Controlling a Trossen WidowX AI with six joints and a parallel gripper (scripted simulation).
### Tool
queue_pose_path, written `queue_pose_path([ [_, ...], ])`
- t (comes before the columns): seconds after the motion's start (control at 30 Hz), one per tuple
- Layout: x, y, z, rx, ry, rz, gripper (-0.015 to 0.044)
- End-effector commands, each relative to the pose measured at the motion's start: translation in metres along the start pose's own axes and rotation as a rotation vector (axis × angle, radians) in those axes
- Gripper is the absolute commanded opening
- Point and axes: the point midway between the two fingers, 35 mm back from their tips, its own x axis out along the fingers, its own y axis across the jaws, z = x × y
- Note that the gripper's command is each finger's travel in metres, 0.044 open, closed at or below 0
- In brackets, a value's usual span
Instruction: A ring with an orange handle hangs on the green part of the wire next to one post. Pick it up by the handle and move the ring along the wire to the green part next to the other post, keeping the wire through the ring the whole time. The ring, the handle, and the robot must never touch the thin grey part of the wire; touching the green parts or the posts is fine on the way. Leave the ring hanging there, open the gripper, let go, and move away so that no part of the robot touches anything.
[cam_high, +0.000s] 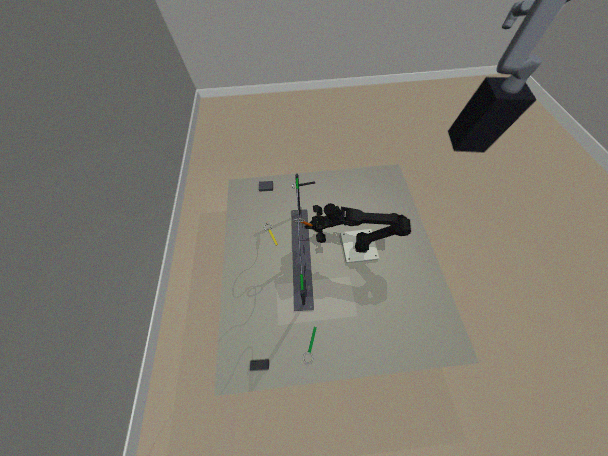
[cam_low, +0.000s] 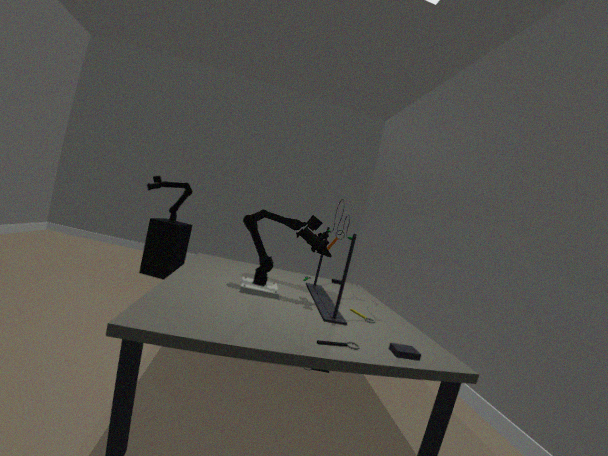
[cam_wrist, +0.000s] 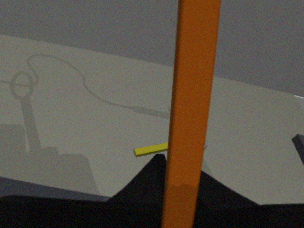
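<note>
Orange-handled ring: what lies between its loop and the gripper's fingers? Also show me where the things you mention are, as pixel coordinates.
Just its orange handle (cam_high: 307, 224) (cam_low: 333, 243) (cam_wrist: 192, 100), slanting up from the fingertips to the loop, as the exterior view shows.

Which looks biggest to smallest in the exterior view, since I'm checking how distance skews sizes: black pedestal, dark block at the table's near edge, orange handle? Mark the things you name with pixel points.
1. Black pedestal (cam_high: 487, 120) (cam_low: 166, 247)
2. Dark block (cam_low: 404, 351)
3. Orange handle (cam_high: 308, 224) (cam_low: 333, 243) (cam_wrist: 192, 100)

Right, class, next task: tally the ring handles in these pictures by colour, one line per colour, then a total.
Orange handle: 1
Yellow handle: 1
Green handle: 1
Black handle: 1
Total: 4
</note>
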Motion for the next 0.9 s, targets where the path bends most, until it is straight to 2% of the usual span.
queue_pose_path([
  [0.0,0.0,0.011,0.0,0.054,-0.003,0.035,-0.015],
  [0.87,-0.002,0.053,0.007,0.194,-0.014,0.129,-0.015],
])
